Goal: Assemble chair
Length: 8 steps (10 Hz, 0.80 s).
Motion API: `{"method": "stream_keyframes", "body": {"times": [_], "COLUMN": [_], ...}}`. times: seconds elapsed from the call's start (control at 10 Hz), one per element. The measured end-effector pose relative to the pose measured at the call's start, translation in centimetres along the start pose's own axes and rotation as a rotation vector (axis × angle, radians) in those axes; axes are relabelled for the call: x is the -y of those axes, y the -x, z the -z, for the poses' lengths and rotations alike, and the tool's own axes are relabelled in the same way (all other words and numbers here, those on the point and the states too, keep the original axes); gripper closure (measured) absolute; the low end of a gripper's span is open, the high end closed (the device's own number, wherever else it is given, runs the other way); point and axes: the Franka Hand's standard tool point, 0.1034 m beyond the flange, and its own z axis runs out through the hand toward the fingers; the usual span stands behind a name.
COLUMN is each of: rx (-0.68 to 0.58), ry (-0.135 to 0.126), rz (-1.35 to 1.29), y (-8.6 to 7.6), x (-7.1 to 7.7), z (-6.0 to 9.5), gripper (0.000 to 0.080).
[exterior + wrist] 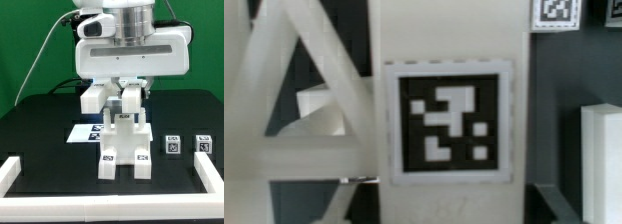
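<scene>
**Item 1, arm** (130, 45): in the exterior view it is reaching in from twelve o'clock. Its bulky white wrist is hanging over the middle of the black table (40, 125), with the hand pointing straight down.

**Item 2, gripper** (118, 100): it is standing vertical at the top end of the chair. The jaws are set narrow, one to each side of the uppermost piece, and look to be clamping it. The contact itself is too small to make out for certain.

**Item 3, chair** (122, 150): partly built and glossy white, it is standing upright at the table's centre, at six o'clock from the gripper, with its blocky base resting on the black surface. In the wrist view one flat panel (446, 40) is filling most of the picture. The panel is carrying a black-and-white square tag (446, 112), and slanting white bars are crossing beside it.

**Item 4, marker board** (85, 133): it is lying flat at about ten o'clock from the chair's base, just beside it and partly hidden behind it.

**Item 5, first cube** (172, 145) **and second cube** (203, 143): both are sitting at three o'clock from the chair's base, apart from it and from each other. Each is showing a tag.

**Item 6, rail** (15, 172): white, it is bordering the table at seven o'clock and at four o'clock.

**Item 7, wall** (30, 40): green, it is standing behind the table.
</scene>
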Motion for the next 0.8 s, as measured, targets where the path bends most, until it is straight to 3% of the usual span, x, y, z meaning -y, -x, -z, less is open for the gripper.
{"method": "stream_keyframes", "body": {"times": [0.1,0.2,0.4,0.8], "rx": [-0.002,0.009,0.02,-0.001], "ry": [0.029,0.032,0.034,0.037], "rz": [0.033,0.051,0.056,0.06], "y": [0.8,1.5,2.1,1.4], "x": [1.2,1.8,2.0,1.3], "z": [-0.4,-0.9,-1.3,-2.1], "gripper": [0.0515,0.0515,0.0515,0.0515]}}
